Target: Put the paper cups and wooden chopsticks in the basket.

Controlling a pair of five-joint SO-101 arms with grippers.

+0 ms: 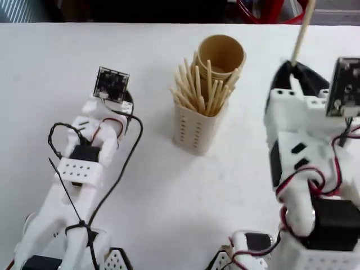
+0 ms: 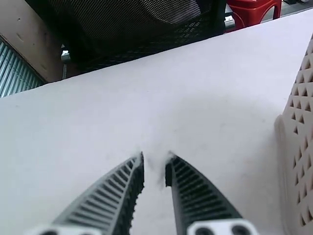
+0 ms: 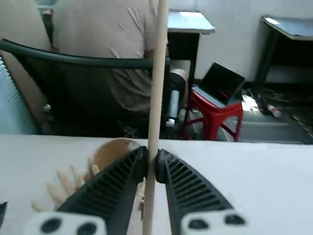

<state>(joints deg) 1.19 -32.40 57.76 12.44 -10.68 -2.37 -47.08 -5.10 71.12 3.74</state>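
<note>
1. The basket [image 1: 194,132] stands mid-table between the arms, holding the paper cups [image 1: 220,53] and a bundle of chopsticks [image 1: 199,90].
2. The right gripper [image 3: 151,155], near the basket on its right, pinches one wooden chopstick [image 3: 157,73].
3. The left gripper [image 2: 155,164] sits low over the table, its jaws slightly parted and empty.
4. The held stick stands upright, so it likely needs carrying leftward over the basket's mouth.
</note>
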